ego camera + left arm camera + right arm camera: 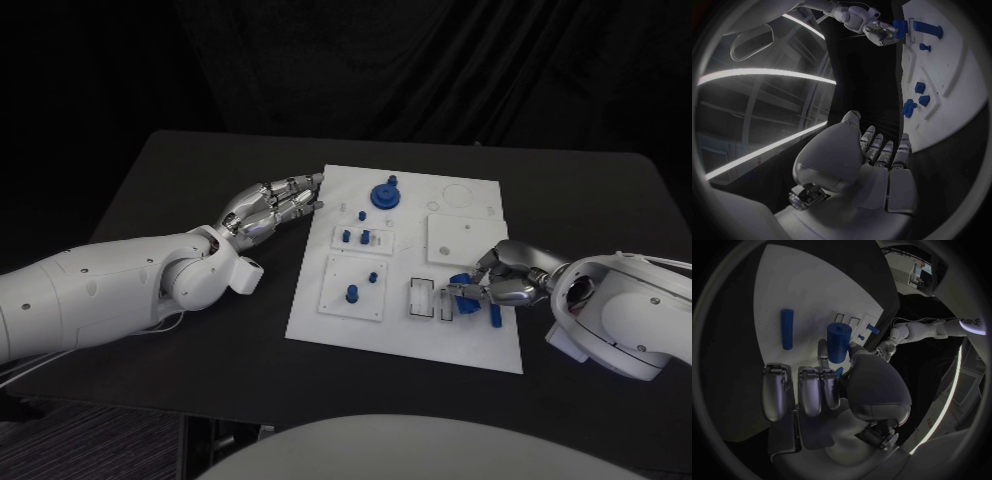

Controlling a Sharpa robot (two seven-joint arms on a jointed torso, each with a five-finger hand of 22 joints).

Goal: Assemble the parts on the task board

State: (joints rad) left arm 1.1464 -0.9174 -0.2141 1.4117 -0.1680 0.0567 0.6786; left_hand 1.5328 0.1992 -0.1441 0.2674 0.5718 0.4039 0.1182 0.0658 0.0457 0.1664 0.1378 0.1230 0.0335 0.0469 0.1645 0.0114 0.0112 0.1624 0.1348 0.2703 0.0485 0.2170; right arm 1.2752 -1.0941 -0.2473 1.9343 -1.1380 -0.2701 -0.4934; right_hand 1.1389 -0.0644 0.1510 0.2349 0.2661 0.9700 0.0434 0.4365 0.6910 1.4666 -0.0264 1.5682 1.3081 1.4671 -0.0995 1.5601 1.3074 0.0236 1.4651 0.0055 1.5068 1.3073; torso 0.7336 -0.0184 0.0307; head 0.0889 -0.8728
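Observation:
The white task board (378, 331) lies in the middle of the black table. My right hand (508, 280) is over the board's right side and pinches a short blue cylinder (464, 291) (837, 342) between thumb and fingers. Beside it a blue rod (495, 316) (786, 328) lies loose on the board. A round blue part (387, 194) stands near the board's far edge, and small blue pieces (352, 293) sit in the left-hand plates. My left hand (274, 208) (879, 156) holds nothing, its fingers stretched out at the board's far left edge.
Black-outlined rectangles sit just left of my right hand. A square plate (462, 238) lies behind it. Bare black table (188, 180) surrounds the board on all sides, with the table's edges well away from both hands.

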